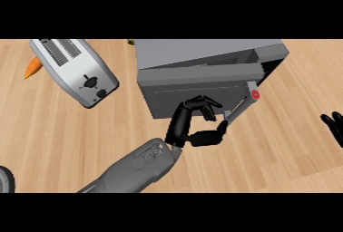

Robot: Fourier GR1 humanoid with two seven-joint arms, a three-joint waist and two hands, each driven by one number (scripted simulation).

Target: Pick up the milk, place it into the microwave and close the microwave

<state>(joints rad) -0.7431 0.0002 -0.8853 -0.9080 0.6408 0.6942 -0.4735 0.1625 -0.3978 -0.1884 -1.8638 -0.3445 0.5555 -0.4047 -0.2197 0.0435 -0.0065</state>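
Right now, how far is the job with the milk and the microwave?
Not done yet: no milk shows on the wooden counter or in either hand, so it may be inside the grey box-shaped microwave. In hand: the black left hand, fingers curled, is at the grey door. Left: a dark gap shows at the door's right end, so it is not closed. The right hand rests open at the right edge.

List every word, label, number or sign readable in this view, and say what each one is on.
No readable text anywhere in the head view.
Toaster: two dark knobs on its end face, with small marks around the upper one that are too small to read.
Microwave: a red round button by the door's handle, with no legible marking.
Left hand and right hand: no markings.
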